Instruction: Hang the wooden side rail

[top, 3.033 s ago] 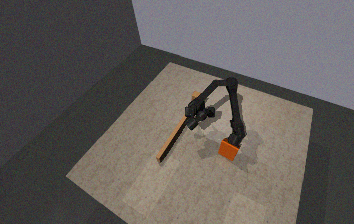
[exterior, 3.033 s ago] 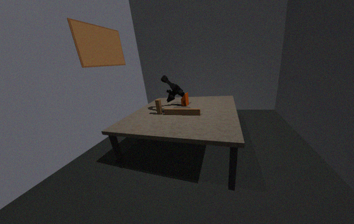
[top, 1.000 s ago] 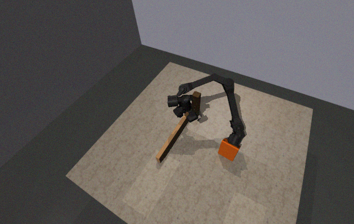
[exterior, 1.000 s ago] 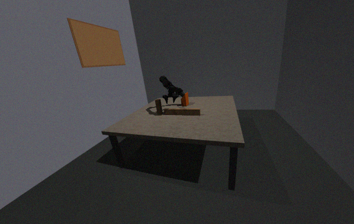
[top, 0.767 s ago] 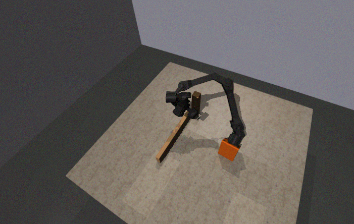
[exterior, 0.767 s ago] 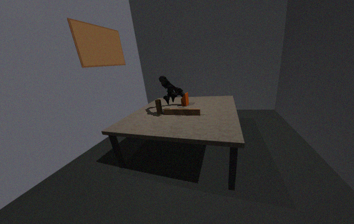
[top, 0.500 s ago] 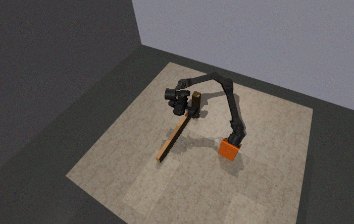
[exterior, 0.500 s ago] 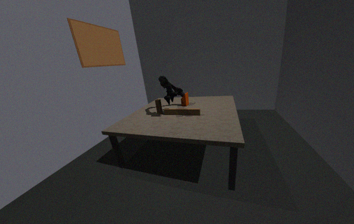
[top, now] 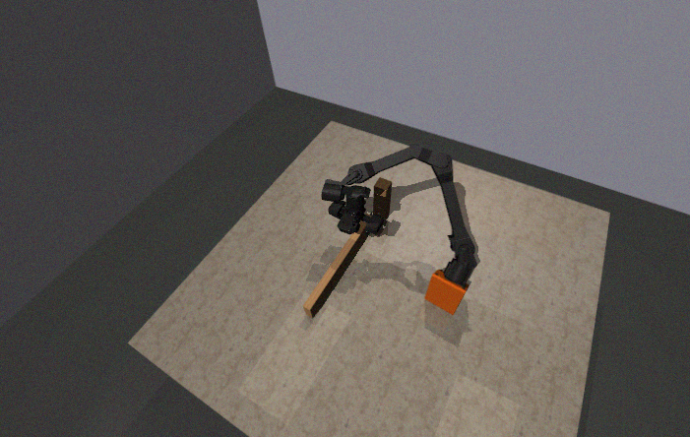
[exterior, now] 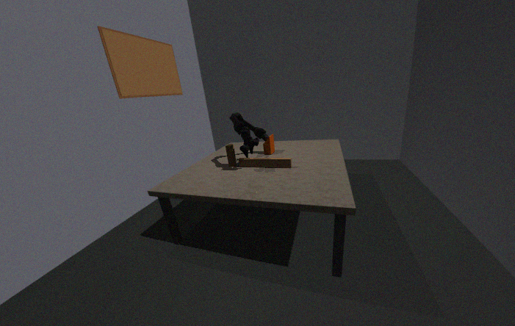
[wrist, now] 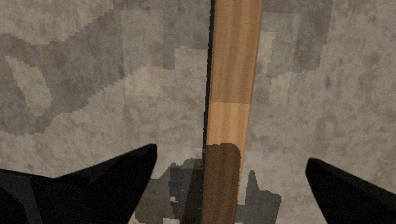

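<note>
Spread wide and holding nothing, the gripper (top: 359,226) (exterior: 249,154) (wrist: 230,158) hovers over the wooden side rail (top: 334,271) (exterior: 265,163) (wrist: 232,60), which lies along the table (top: 527,260) (exterior: 292,182) (wrist: 165,115) with its near end just beside the headboard post (top: 382,199) (exterior: 231,155). Grasping, lifting and hooking seem all to remain, though the hooks cannot be made out. Outward, the rail's far end sits well inside the table edges, leaving room to swing, while the post crowds the gripper's side.

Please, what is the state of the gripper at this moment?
Gripper: open, holding nothing; its jaws stand wide apart, one to each side of the wooden side rail in the wrist view.
</note>
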Tool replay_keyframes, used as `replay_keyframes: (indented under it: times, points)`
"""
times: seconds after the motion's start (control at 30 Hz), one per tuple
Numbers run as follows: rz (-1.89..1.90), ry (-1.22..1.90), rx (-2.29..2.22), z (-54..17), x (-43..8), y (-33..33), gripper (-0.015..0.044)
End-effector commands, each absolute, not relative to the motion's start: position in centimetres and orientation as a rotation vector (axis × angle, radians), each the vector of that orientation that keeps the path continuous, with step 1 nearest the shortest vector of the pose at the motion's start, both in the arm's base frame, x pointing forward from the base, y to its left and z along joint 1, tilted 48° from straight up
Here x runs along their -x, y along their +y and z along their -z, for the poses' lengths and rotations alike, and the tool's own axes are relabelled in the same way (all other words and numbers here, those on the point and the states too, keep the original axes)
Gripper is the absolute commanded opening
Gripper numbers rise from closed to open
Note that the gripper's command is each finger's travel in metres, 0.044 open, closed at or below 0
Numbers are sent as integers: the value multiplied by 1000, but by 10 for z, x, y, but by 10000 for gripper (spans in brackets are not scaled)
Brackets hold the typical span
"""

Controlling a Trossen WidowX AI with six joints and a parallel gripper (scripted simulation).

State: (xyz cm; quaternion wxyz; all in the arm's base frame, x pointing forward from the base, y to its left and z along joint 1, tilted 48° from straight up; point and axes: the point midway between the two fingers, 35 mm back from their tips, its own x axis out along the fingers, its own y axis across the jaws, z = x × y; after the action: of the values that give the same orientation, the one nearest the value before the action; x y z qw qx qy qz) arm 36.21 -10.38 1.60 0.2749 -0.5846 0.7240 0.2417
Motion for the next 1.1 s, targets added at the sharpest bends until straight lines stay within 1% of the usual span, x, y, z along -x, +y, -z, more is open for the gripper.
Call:
replay_keyframes:
  times: [0.0, 1.07]
  points:
    - [-653, 1955, 1576, -12, -360, -109, 440]
    - [-653, 1955, 1577, 22, -352, -145, 440]
